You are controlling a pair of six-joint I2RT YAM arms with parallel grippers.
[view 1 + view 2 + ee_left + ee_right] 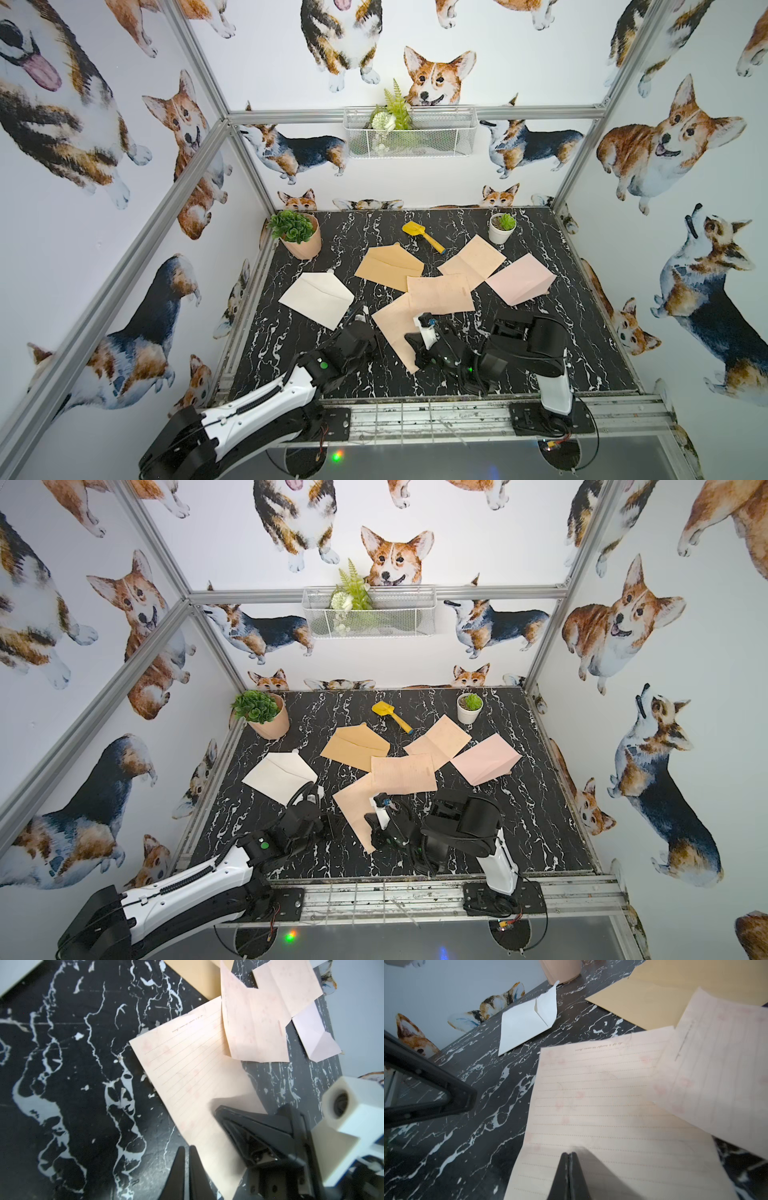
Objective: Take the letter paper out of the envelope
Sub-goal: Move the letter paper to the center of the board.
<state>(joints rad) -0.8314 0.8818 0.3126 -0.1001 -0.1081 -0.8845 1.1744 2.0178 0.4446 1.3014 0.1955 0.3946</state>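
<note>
Found left gripper [187, 1148] pressed together beside lined sheet [591, 1095]; right gripper [568, 1154] pressed together above same sheet. Logged white envelope [316, 297], tan envelope [388, 266], pink envelope [519, 278].

The left arm [257, 399] and right arm [555, 386] had white shells, black joints, green lights [323, 365] and black tapered fingers [178, 1167].

Bright even light fr. above, soft shadows. Both top views sharp, edges warped. Wrist views blurry; right gripper [568, 1155] casts shadow on letter paper [591, 1095].
</note>
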